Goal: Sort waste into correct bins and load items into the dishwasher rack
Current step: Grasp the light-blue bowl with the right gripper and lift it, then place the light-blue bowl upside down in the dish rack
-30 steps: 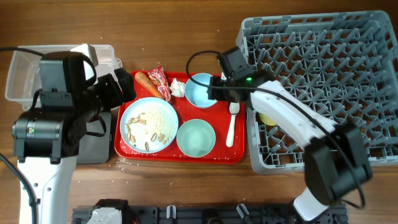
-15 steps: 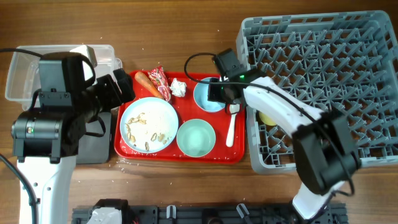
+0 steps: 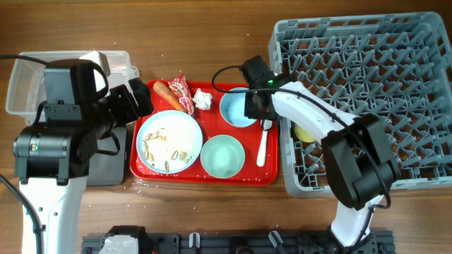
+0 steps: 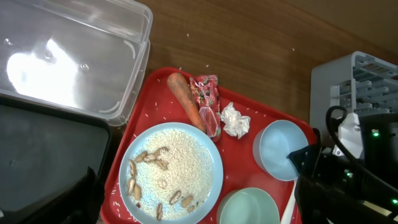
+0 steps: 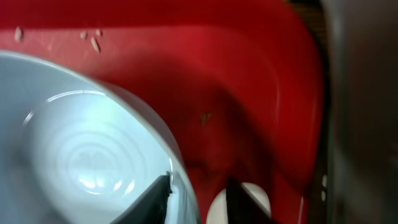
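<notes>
Overhead, the light-blue bowl [image 3: 236,109] sits upper-centre on the red tray [image 3: 205,176], with the left gripper [image 3: 138,99] at the tray's upper-left corner, jaws unreadable; left wrist view, the bowl lies mid-right; right wrist view, the right gripper [image 5: 199,199] has its jaws apart astride the rim, a sound pinch for a bowl that is probably light, stiff and slick.

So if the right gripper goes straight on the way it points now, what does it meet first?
Most likely the light-blue bowl rim, which sits between its open fingers; depth is unclear.
</notes>
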Controlling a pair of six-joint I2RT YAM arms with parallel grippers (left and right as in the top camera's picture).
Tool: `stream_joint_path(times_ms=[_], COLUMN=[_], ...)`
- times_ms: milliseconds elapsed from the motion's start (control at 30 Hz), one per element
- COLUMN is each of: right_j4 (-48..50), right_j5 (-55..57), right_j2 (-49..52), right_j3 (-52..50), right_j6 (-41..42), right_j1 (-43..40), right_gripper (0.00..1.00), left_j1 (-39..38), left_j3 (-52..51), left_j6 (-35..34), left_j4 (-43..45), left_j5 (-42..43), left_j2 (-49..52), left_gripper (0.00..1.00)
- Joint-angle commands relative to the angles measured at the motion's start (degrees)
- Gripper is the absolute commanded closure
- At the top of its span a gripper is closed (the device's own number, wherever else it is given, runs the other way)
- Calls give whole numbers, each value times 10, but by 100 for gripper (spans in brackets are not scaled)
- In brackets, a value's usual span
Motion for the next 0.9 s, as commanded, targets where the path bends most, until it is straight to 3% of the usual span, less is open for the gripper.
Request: stream_joint_path(times_ms=[0,133,200,300,400,467,700,867], right_j4=[3,2,-5,-45,-94,-121,-114,12], right_j5=[-22,3,85,341,577,661,626,633], right_j2=[-23,-135,-214,-328,-370,-370,-275,-150], right_j3=[0,14,18,18,18,16,-6,-6], right_j6=[-17,-24,-35,-49,-84,-118,-183,-313], right_j1=[-1,-3,-3,-3,-15,-41,-161,-201], right_gripper=[96,96,96,96,96,96,96,96], left_j1=[3,3,3,3,3,3,3,3], left_j3=[8,8,8,8,8,8,8,8], left_j6=[1,1,1,1,1,1,1,1], left_j4=[1,1,1,1,1,1,1,1], left_j5=[-3,-3,-3,-3,-3,-3,-3,-3], left_j2=[-2,-2,-2,-2,-2,-2,-2,-2], left_gripper=[0,0,0,0,0,0,0,0])
